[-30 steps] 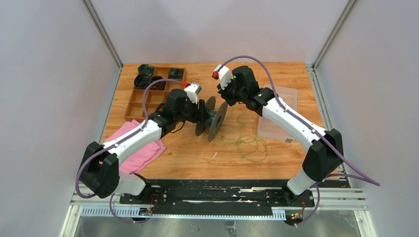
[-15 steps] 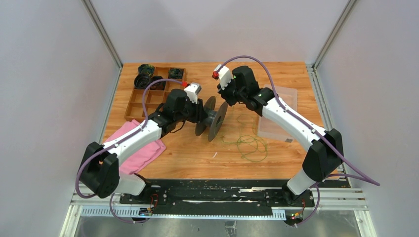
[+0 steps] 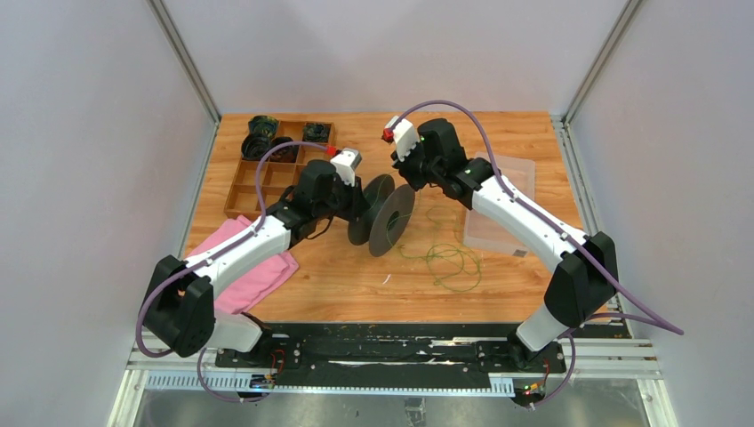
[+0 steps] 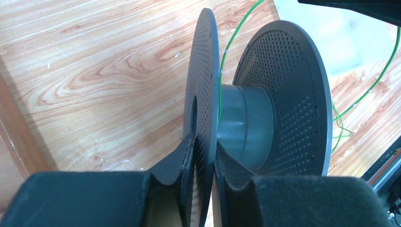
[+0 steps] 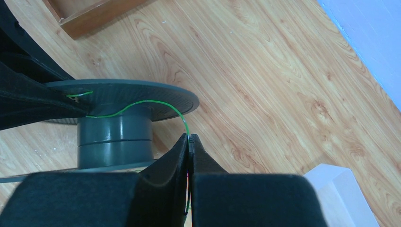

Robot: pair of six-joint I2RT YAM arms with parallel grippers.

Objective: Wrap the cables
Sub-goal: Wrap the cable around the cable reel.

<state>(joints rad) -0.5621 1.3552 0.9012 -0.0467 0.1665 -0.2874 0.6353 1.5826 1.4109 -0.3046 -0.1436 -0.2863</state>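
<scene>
- While clamped on the thin edge of a dark spool (image 4: 246, 127) disc, the left gripper (image 4: 204, 158) has its jaws narrowed tight around it.
- Right gripper (image 5: 189, 142) jaws are pressed together, pinching the green wire (image 5: 137, 104), which arcs from there to the spool's hub.
- More wire lies in loose loops on the wooden table (image 3: 338, 280), right of the spool.
- Compared with a second ago, the spool has turned, showing more of its flat faces overhead.

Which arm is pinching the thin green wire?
The right arm: its jaws pinch the green wire; the left arm clamps a spool disc.
</scene>
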